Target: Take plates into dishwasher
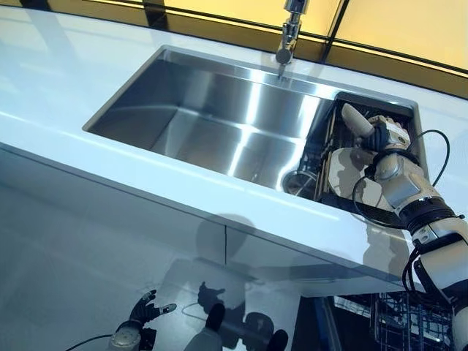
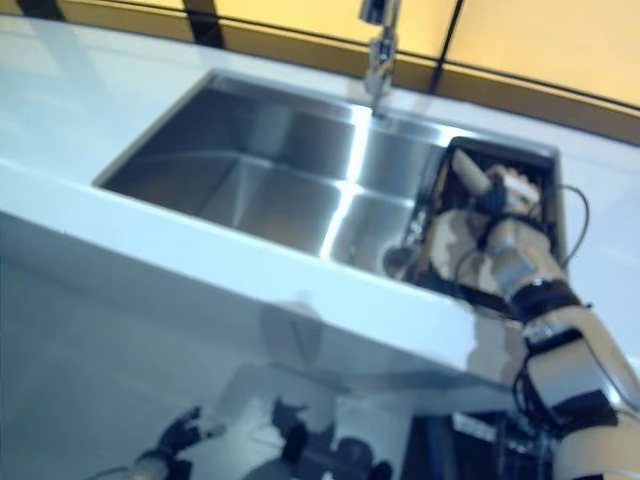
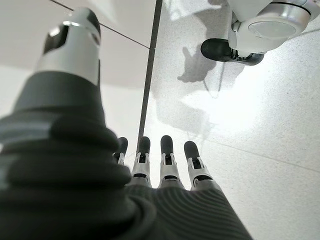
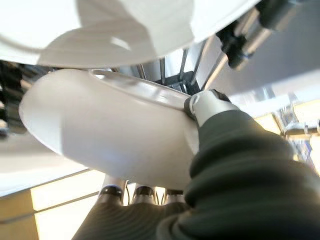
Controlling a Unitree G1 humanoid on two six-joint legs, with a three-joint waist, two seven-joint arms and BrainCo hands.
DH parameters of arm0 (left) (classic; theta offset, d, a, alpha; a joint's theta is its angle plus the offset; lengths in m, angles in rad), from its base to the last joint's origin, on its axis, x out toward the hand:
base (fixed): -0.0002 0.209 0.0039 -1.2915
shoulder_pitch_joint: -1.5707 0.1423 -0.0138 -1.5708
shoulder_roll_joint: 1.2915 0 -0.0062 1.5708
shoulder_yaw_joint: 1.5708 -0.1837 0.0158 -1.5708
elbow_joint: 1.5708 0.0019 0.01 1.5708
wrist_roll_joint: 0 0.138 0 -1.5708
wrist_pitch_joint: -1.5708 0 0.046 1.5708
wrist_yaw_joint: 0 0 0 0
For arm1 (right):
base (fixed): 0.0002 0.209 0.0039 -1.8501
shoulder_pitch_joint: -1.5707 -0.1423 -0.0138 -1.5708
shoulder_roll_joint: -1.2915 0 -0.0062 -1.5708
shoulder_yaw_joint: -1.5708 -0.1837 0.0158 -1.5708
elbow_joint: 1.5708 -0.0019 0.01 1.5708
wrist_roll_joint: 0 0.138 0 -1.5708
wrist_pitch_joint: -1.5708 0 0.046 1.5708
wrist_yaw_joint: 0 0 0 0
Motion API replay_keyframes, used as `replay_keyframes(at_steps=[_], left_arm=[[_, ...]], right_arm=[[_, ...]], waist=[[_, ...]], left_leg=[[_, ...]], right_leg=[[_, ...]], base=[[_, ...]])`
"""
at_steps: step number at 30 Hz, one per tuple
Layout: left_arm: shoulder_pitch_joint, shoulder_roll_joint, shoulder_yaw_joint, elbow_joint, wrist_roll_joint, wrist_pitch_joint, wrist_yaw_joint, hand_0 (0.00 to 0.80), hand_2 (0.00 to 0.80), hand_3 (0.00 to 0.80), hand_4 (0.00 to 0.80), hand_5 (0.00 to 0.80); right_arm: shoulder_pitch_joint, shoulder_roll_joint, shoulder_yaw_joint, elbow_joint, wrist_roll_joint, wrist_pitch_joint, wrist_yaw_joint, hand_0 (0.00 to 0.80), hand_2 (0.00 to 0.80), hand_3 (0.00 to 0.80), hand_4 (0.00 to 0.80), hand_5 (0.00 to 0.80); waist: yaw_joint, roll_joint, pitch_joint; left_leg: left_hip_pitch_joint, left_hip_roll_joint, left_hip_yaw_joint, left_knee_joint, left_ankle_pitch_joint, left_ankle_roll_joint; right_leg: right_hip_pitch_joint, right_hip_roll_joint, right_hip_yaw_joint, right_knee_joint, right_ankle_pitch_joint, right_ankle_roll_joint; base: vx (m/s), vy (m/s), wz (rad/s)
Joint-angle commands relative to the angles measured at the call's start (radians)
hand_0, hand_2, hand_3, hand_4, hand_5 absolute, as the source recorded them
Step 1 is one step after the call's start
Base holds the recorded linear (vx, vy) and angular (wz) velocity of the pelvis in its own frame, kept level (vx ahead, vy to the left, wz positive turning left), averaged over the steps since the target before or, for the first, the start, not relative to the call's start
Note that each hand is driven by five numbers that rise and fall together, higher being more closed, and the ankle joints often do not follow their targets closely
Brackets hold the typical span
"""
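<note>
Right wrist view: right robot hand [image 4: 220,130] pinching plate [image 4: 100,135] in rack [image 1: 333,139], sink [image 1: 212,117] right end.
Left robot hand [image 3: 165,165]: fingers straight, low near floor [image 3: 250,125].

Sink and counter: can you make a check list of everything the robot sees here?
Surface: white counter, steel sink set in it.
Job's things: white plates in a dark rack at the sink's right end; dishwasher basket below.
Clutter: nothing seen.
Hands: right hand pinches a plate; left hand open, low, holding nothing.
Cables: nothing seen apart from the robot's own.
Surroundings: tap, yellow wall panels, floor.
</note>
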Motion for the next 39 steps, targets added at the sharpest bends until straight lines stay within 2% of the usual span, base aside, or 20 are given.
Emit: replay_keyframes(at_steps=[1,4,14,21,30,39], left_arm=[[0.029,0.001,-0.016,-0.007,-0.024,-0.026,0.010,0.000,0.000,0.000,0.000,0.000],[0.040,-0.011,0.006,0.012,-0.013,-0.032,0.012,0.000,0.000,0.000,0.000,0.000],[0.080,-0.029,0.062,0.042,0.006,-0.037,0.024,0.000,0.000,0.000,0.000,0.000],[0.114,-0.046,0.110,0.082,0.030,-0.050,0.027,0.000,0.000,0.000,0.000,0.000],[0.145,-0.059,0.134,0.129,0.060,-0.074,0.019,0.000,0.000,0.000,0.000,0.000],[0.159,-0.066,0.141,0.152,0.073,-0.100,0.009,0.000,0.000,0.000,0.000,0.000]], right_arm=[[0.037,-0.076,-0.015,-0.097,0.062,-0.051,-0.020,0.800,0.800,0.800,0.800,0.800],[0.127,-0.078,-0.093,-0.190,0.078,-0.089,0.014,0.800,0.800,0.800,0.800,0.800],[0.347,-0.074,-0.256,-0.438,0.085,-0.130,0.083,0.800,0.800,0.800,0.800,0.800],[0.506,-0.026,-0.388,-0.650,0.120,-0.170,0.101,0.800,0.800,0.800,0.800,0.800],[0.620,-0.016,-0.499,-0.799,0.197,-0.198,0.126,0.800,0.800,0.800,0.800,0.800],[0.717,-0.031,-0.589,-0.876,0.230,-0.221,0.113,0.800,0.800,0.800,0.800,0.800]], waist=[[-0.021,-0.011,-0.058],[-0.047,-0.019,-0.077],[-0.101,-0.037,-0.126],[-0.143,-0.040,-0.166],[-0.180,-0.042,-0.218],[-0.220,-0.044,-0.251]], left_leg=[[0.015,0.020,0.052,-0.056,0.025,0.034],[0.034,0.021,0.067,-0.065,0.020,0.037],[0.077,0.028,0.106,-0.094,0.010,0.043],[0.107,0.030,0.133,-0.110,-0.001,0.049],[0.137,0.029,0.163,-0.126,-0.011,0.048],[0.163,0.030,0.191,-0.136,-0.020,0.046]], right_leg=[[-0.015,-0.066,0.041,0.150,-0.003,0.057],[-0.011,-0.061,0.057,0.143,0.003,0.060],[0.001,-0.047,0.088,0.120,0.006,0.069],[0.013,-0.038,0.111,0.109,0.002,0.067],[0.030,-0.028,0.130,0.086,-0.002,0.064],[0.043,-0.016,0.154,0.067,-0.004,0.060]], base=[[0.013,0.040,-0.06],[0.029,0.053,-0.11],[0.015,0.026,-0.12],[0.015,0.019,-0.10],[0.025,0.016,-0.11],[0.016,0.002,-0.14]])
